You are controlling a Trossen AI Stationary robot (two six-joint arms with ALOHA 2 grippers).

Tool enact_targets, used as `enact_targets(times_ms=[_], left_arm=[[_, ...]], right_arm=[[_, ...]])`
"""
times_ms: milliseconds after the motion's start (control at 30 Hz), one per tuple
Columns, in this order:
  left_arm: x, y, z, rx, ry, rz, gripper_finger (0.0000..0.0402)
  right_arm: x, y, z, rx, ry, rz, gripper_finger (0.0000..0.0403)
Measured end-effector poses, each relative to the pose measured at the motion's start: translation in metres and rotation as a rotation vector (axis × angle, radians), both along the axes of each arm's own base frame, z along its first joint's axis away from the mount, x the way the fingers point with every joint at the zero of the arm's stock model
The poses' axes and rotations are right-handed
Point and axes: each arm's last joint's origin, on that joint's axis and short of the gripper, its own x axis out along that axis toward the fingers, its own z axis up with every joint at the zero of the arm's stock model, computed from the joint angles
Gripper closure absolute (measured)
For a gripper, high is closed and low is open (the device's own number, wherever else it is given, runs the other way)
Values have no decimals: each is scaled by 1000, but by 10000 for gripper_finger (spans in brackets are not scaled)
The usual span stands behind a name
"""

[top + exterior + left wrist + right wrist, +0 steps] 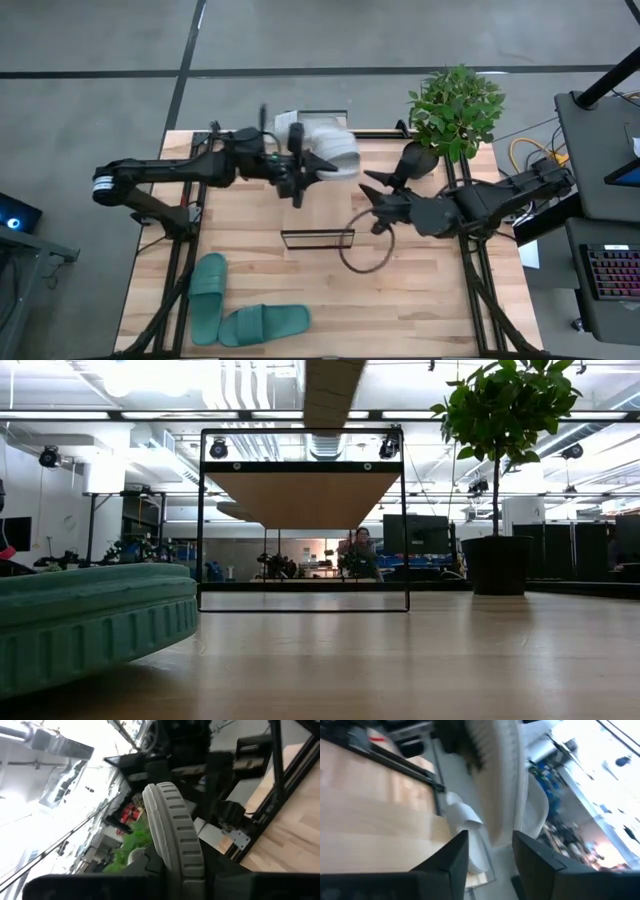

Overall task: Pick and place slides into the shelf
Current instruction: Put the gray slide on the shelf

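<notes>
Grey slide point(325, 145) clamped in left gripper point(300, 165) — right gripper point(378, 195) apart nearby; plant point(455, 110) seemingly close behind.

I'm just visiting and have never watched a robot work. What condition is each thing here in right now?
Left gripper: shut on a pale grey-white slide, held up off the table.
Right gripper: open, beside that slide, holding nothing.
Two teal slides: lying flat at the table's front-left corner, untouched.
Shelf: standing upright mid-table, another grey-white slide on it.
Potted plant: upright at the table's far right corner.
</notes>
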Motion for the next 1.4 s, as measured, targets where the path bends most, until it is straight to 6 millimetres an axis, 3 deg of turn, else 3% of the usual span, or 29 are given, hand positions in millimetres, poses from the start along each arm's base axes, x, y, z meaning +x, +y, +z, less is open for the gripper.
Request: enact_targets(times_ms=[167, 367, 600, 833, 1100, 1400], left_arm=[[-43, -8, 13, -23, -25, -181, 368], [-84, -18, 5, 5, -57, -412, 368], [-107, -26, -18, 76, -160, -555, 369], [-115, -27, -31, 57, -193, -600, 369], [-115, -28, -30, 60, -206, -633, 369], [-108, -28, -31, 87, -233, -679, 369]], right_arm=[[-22, 3, 7, 77, 4, 90, 233], [-37, 2, 9, 233, 18, 375, 226], [-21, 7, -7, -43, 21, 468, 235], [7, 0, -26, -228, 31, 443, 228], [34, -19, -30, -212, 8, 424, 182], [62, -26, -34, -232, 4, 424, 146]])
